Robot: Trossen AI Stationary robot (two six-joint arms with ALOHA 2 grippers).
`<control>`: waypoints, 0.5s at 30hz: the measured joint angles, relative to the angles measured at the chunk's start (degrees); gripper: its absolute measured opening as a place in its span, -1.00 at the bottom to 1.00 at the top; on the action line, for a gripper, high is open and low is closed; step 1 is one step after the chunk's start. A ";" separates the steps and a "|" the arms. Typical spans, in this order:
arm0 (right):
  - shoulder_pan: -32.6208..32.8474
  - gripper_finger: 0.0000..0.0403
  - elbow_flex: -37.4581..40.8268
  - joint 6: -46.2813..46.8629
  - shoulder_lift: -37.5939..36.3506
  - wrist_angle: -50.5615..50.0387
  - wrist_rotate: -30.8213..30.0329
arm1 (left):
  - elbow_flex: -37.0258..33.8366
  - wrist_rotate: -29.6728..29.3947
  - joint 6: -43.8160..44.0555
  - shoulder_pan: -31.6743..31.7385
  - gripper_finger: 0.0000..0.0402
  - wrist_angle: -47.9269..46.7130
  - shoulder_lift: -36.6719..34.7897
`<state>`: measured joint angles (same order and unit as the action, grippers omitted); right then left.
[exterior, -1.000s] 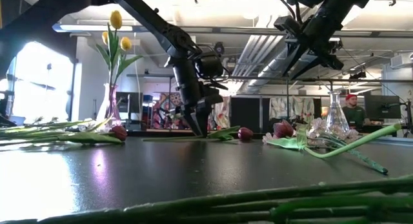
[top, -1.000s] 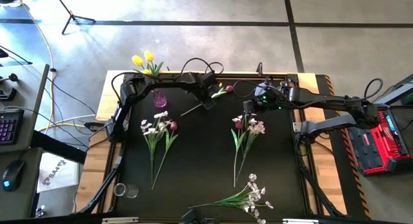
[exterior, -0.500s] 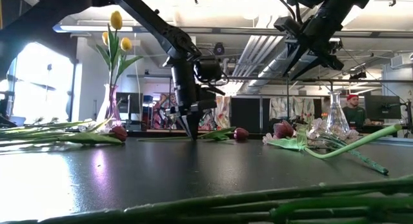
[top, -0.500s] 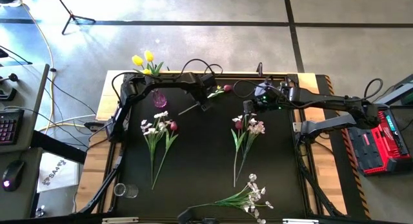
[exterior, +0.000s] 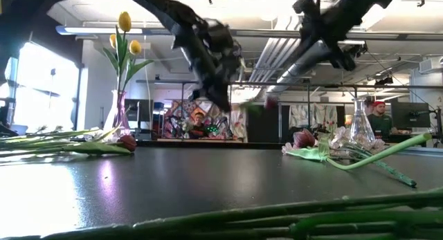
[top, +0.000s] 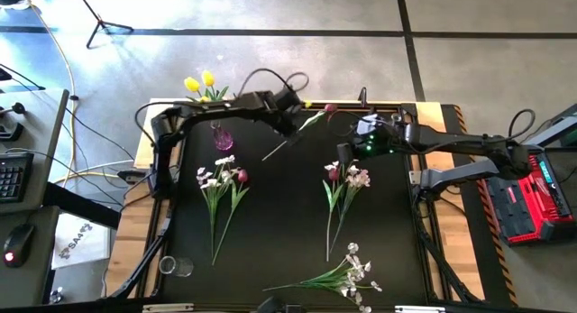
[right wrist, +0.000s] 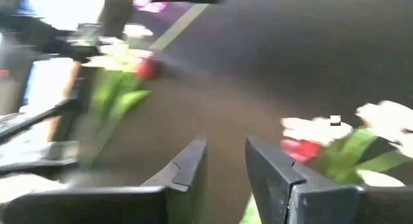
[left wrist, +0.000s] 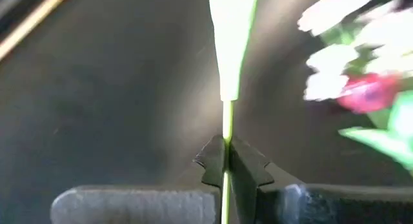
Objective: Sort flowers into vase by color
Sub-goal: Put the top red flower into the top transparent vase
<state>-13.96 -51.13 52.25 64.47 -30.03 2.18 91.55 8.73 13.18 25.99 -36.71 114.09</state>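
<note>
Near the high view's upper middle, the left gripper (top: 290, 125) is clenching a dark red tulip's stem (left wrist: 227, 130) above the table (top: 288, 250); right of it, the right gripper (right wrist: 224, 164) is hovering with fingers parted, grasping nothing.

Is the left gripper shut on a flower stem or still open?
Shut on it: the left gripper pinches the red tulip's stem, lifted off the table.
</note>
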 joint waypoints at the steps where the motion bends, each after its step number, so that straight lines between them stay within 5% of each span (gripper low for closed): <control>1: 0.68 -0.53 0.00 -0.78 -0.58 1.90 0.06 | 0.00 1.48 0.22 0.03 -1.00 1.35 -1.10; 9: 4.61 -0.53 -0.04 -4.26 -5.78 5.89 -11.14 | 0.04 7.26 4.28 -0.02 -1.00 11.85 -8.79; 15: 4.80 -0.53 -0.04 -12.45 -7.69 20.58 -17.37 | 0.07 12.85 5.29 -1.57 -1.00 18.54 -11.50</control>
<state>-9.16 -51.18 39.80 56.77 -9.45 -15.19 91.61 21.59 18.47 24.42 -18.18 102.59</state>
